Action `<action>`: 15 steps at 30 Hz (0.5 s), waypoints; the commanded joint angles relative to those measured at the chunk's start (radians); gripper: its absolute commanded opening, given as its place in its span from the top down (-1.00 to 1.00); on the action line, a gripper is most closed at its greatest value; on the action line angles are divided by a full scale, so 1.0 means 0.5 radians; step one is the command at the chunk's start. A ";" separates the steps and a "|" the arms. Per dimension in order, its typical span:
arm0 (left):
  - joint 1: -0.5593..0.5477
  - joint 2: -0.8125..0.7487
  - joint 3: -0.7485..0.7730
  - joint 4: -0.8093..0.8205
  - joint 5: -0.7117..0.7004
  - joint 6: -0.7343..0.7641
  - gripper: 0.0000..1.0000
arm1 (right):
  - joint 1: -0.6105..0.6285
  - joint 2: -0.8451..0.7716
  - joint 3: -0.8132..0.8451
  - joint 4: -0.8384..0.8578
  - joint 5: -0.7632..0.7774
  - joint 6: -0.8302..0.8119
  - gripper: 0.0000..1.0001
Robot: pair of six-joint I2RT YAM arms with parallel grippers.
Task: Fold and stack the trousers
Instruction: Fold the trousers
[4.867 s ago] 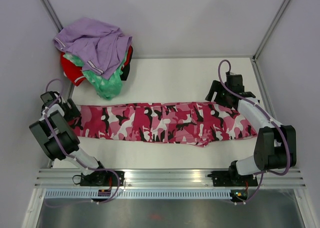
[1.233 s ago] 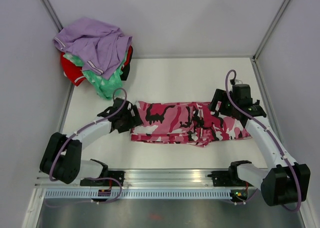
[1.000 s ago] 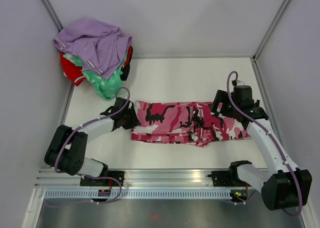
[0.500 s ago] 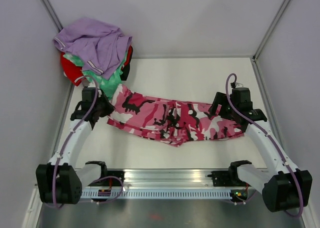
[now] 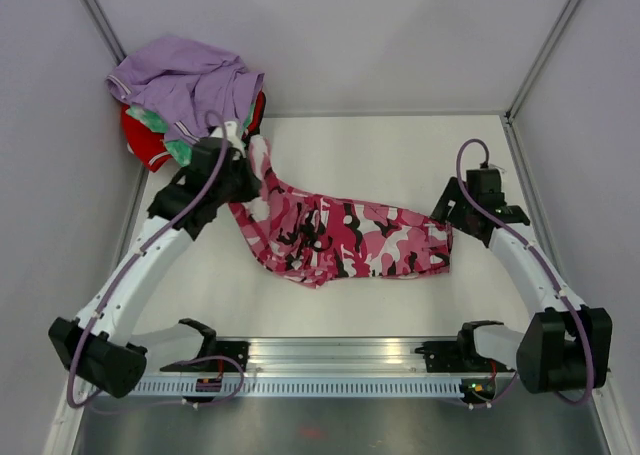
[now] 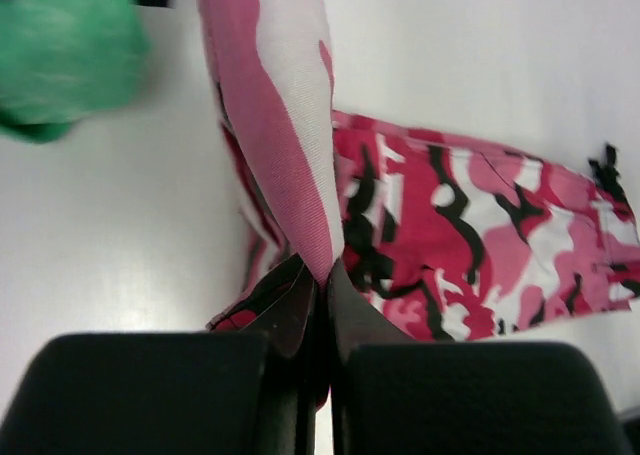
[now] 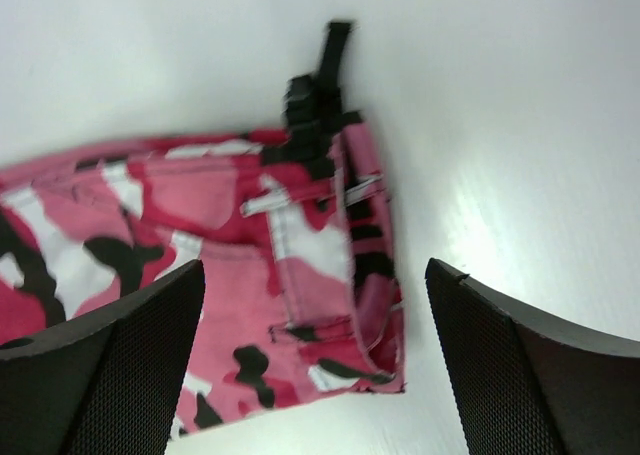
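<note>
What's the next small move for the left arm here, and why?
Probably raise the left claw a little higher and away from the clothes pile. It is shut on one end of the trousers, beside the pile, while most of the cloth lies on the table and the right claw hangs open at the far end.

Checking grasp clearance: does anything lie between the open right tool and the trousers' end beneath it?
Nothing visible does. The right tool hangs open over one end of the trousers, which lie on the table. The left tool pinches the other end.
</note>
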 commanded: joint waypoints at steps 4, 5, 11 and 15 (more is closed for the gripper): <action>-0.818 0.429 0.306 0.118 -0.544 -0.501 0.95 | -0.498 0.077 0.189 0.116 0.004 0.157 -0.96; -0.890 0.491 0.356 0.131 -0.587 -0.566 0.95 | -0.523 0.086 0.223 0.116 0.038 0.145 -0.96; -1.317 0.988 0.702 0.348 -0.682 -0.870 0.95 | -0.707 0.154 0.404 0.088 0.069 0.132 -0.96; -1.479 1.341 1.051 0.352 -0.670 -0.920 0.95 | -0.891 0.117 0.389 0.113 -0.075 0.148 -0.96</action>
